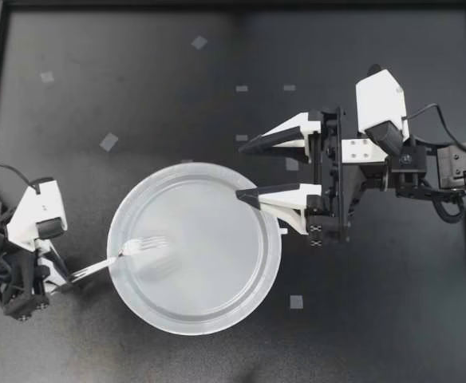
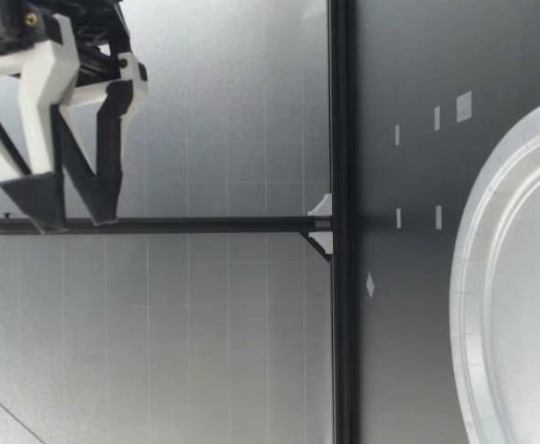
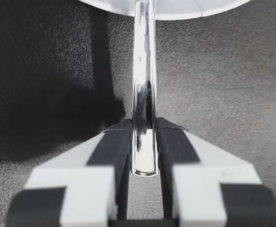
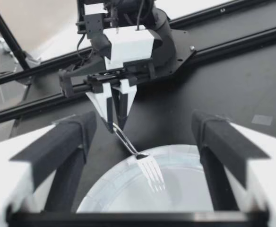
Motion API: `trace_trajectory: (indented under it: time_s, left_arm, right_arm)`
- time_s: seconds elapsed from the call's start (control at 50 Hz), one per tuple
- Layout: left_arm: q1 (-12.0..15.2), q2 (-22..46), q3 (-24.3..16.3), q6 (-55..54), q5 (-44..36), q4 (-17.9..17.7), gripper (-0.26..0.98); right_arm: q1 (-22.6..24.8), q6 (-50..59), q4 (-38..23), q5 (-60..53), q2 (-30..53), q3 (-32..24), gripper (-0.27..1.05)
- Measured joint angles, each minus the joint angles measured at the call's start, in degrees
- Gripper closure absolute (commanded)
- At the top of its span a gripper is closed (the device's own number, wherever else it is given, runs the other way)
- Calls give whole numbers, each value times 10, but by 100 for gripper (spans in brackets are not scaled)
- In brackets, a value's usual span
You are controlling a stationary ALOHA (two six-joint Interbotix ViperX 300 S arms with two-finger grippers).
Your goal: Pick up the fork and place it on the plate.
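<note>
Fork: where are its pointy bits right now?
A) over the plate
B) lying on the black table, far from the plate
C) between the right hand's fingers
A: the fork has its prongs over the plate, while my left hand pinches its handle out past the plate's rim.
</note>
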Motion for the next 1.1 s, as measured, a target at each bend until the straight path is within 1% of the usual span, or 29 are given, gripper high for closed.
trace_trajectory:
  time_s: [0.02,0.06,0.08,0.12,0.14,0.18,0.26,0.44,0.52,0.66,0.76,0.88,0.96,1.02,1.1]
  left_arm:
    - [0,11,-2,-4,1,-2,77]
    - [0,11,-2,-4,1,-2,77]
    - [-1,24,-4,-9,2,-4,77]
    - [-1,24,-4,-9,2,-4,77]
    - [-1,38,-6,-13,4,-4,77]
    - [-1,38,-6,-13,4,-4,77]
    - [-1,57,-18,-11,4,-4,77]
    - [-1,61,-23,-10,4,-4,76]
    - [-1,58,-23,-11,4,-4,73]
    - [-1,55,-26,-11,5,-4,59]
    - [-1,54,-27,-11,5,-4,43]
    - [-1,57,-27,-11,10,-4,20]
    - [-1,58,-27,-11,12,-4,9]
    - [-1,60,-27,-11,15,-4,6]
    - [-1,62,-28,-11,18,-4,6]
  right_arm:
    - [0,0,0,0,0,0,-3]
    - [-1,1,0,0,3,0,-3]
    - [-2,1,0,0,5,0,-3]
    - [-2,1,0,0,5,0,-3]
    - [-3,1,0,0,8,0,-3]
    - [-3,1,0,0,8,0,-3]
    - [-3,2,-1,-1,12,0,-3]
    - [-4,2,-1,-1,13,0,-3]
    - [-4,2,-1,-1,12,0,-3]
    - [-4,3,-1,-1,13,-1,-3]
    - [-4,8,0,-1,13,0,-3]
    - [-4,14,0,-1,13,0,-3]
    - [-4,15,0,-1,13,-1,-3]
    - [-4,15,-1,-1,13,0,-3]
    - [-4,15,0,-1,13,0,-3]
